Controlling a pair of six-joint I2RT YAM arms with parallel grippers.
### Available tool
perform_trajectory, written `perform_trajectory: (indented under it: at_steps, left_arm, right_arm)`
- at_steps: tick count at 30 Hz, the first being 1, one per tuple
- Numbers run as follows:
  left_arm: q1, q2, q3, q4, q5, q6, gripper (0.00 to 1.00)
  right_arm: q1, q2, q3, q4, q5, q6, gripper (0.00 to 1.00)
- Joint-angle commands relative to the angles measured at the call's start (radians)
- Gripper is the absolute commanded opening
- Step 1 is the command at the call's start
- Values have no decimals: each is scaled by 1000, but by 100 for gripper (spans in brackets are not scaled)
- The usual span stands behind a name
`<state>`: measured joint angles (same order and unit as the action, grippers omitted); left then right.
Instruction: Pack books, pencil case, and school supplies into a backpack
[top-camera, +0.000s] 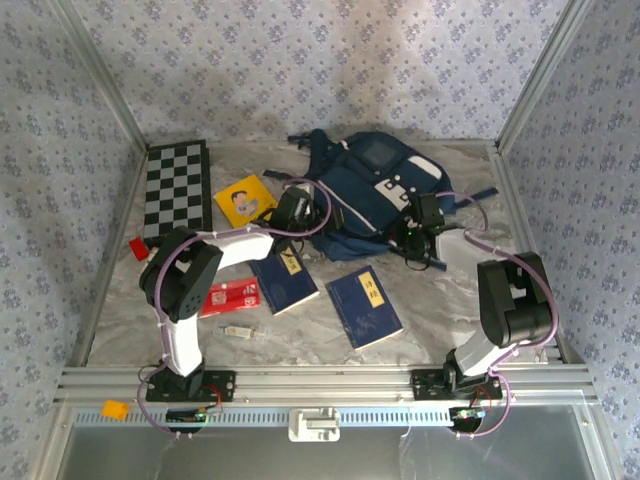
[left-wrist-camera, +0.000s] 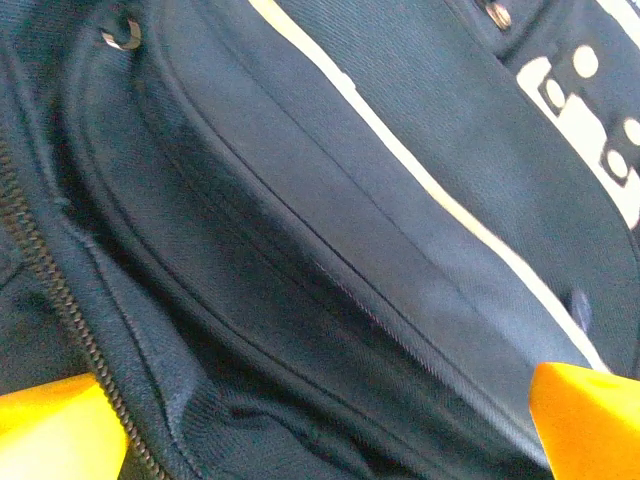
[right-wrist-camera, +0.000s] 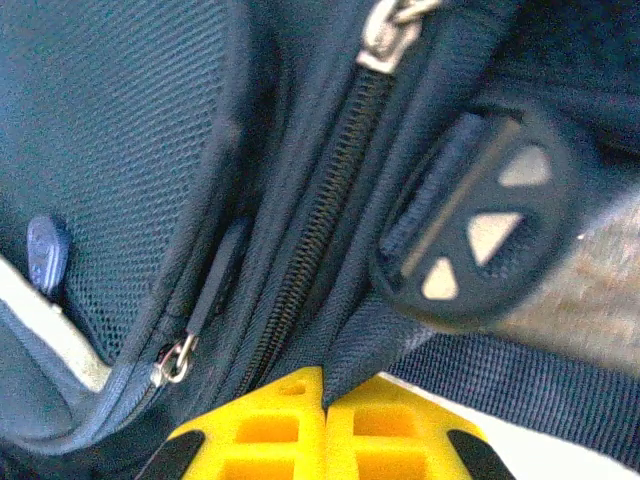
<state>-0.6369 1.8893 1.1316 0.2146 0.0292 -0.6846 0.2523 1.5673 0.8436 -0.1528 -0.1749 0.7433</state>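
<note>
The navy backpack (top-camera: 375, 185) lies at the back of the table. My left gripper (top-camera: 292, 212) is at its left edge, and in the left wrist view its yellow fingertips (left-wrist-camera: 55, 430) stand wide open over the backpack's fabric (left-wrist-camera: 330, 250). My right gripper (top-camera: 425, 222) is at the bag's near right side. In the right wrist view this gripper (right-wrist-camera: 325, 385) is shut on a fold of backpack fabric (right-wrist-camera: 365, 340) beside the zipper (right-wrist-camera: 320, 230). A yellow book (top-camera: 245, 200), two blue books (top-camera: 283, 280) (top-camera: 364, 305), the red pencil case (top-camera: 232, 296) and a pale stick (top-camera: 238, 330) lie on the table.
A chequered board (top-camera: 177, 185) lies at the back left, with a small red block (top-camera: 138, 247) near it. A dark plastic strap fitting (right-wrist-camera: 480, 220) and a webbing strap (right-wrist-camera: 520, 390) lie right of my right gripper. Walls enclose the table on three sides.
</note>
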Motion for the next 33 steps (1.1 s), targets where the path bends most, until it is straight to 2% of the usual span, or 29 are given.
perform_trajectory:
  at_steps: [1, 4, 9, 12, 16, 19, 21, 28, 33]
  left_arm:
    - [29, 34, 73, 21, 29, 72, 100]
    - [56, 47, 106, -6, 56, 85, 100]
    - [88, -37, 68, -56, 57, 83, 100]
    - [87, -94, 45, -121, 70, 75, 100]
    - [64, -188, -20, -175, 81, -15, 100]
    - [12, -254, -64, -207, 53, -69, 100]
    - [-30, -275, -89, -183, 45, -97, 100]
    - [-144, -208, -78, -135, 40, -216, 100]
    - [-199, -131, -27, -133, 22, -236, 100]
  right_arm:
    - [91, -66, -48, 6, 29, 97, 11]
    - [129, -66, -25, 14, 44, 112, 34]
    - [131, -155, -12, -72, 59, 90, 62]
    - [105, -231, -17, -148, 45, 54, 74]
    - [-8, -281, -30, -233, -8, 17, 78]
    - [-135, -257, -45, -214, -83, -2, 79]
    - [-181, -224, -32, -200, -119, -24, 79]
    - [-264, -48, 49, -137, -179, -82, 72]
    - [-273, 34, 96, -117, -181, -97, 68]
